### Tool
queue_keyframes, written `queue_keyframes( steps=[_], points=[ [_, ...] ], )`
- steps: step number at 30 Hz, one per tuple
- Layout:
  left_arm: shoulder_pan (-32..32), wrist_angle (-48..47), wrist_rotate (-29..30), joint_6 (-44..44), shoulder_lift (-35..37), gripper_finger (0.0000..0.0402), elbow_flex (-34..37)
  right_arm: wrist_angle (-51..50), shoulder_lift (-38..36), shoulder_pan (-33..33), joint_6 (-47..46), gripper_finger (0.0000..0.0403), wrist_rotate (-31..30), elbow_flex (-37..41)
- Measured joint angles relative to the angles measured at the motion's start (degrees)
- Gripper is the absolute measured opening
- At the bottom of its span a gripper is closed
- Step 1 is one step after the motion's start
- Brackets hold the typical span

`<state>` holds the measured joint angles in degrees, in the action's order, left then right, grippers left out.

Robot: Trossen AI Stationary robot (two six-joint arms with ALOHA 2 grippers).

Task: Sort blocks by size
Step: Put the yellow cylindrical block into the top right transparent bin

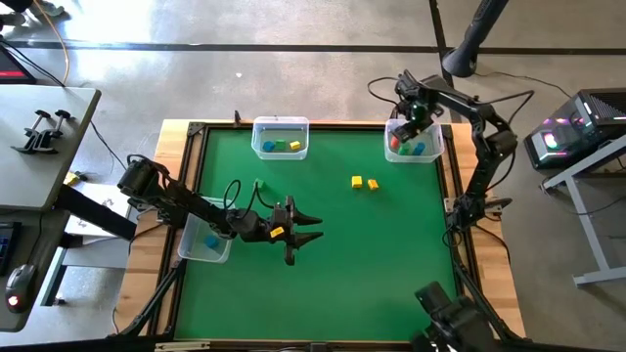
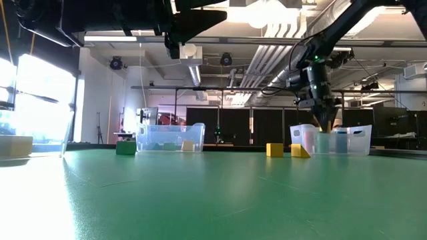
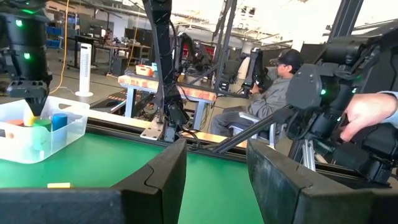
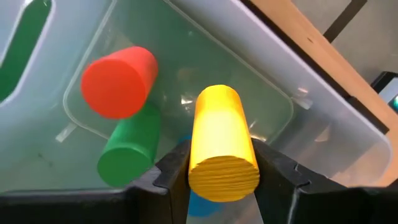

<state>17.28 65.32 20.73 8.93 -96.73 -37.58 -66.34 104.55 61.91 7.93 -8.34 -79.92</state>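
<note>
While both dark arms reached over the green bench (image 1: pixel 323 254), the right gripper (image 4: pixel 222 163) hung inside the clear bin at the far right corner (image 1: pixel 433 147), its 2 fingers clamped on a yellow cylinder (image 4: pixel 221 144). That cylinder stood roughly upright between the fingers, up near the bin's rim. Beside it in the same bin lay a red cylinder (image 4: pixel 118 81) and a green cylinder (image 4: pixel 129 146), touching each other, and a blue cylinder (image 1: pixel 420 149) showed near them from above.

A second clear bin (image 1: pixel 281 138) sat at the middle of the far edge, holding a blue block (image 1: pixel 268 146), a green block (image 1: pixel 280 146) and a yellow block (image 1: pixel 293 145) in a row. On the open mat between the 2 far bins and nearer the middle lay 2 small yellow blocks (image 1: pixel 364 182), just beside each other.

The left gripper (image 1: pixel 313 231) hovered over the middle of the bench with its fingers (image 3: pixel 158 180) apart and nothing between them. A third clear bin (image 1: pixel 205 244) sat at the left edge under that arm, with a blue block (image 1: pixel 211 241) inside.

Beyond the bench, a seated person (image 3: pixel 277 84) showed in the room, and a hand (image 3: pixel 368 112) rested on equipment nearby.
</note>
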Motion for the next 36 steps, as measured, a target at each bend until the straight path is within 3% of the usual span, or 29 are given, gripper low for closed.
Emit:
queue_keyframes(
  steps=[24, 36],
  points=[
    [0.1, 0.0, -0.1, 0.5, 0.0, 0.0154, 0.0, 1.3, 5.6, 0.0, 0.0, 0.0137, 1.3, 0.1],
    [0.1, -0.8, -0.1, 0.5, 0.0, 0.0154, 0.0, 0.6, 5.3, 1.0, 1.5, 0.0219, 2.3, 0.1]
  ],
)
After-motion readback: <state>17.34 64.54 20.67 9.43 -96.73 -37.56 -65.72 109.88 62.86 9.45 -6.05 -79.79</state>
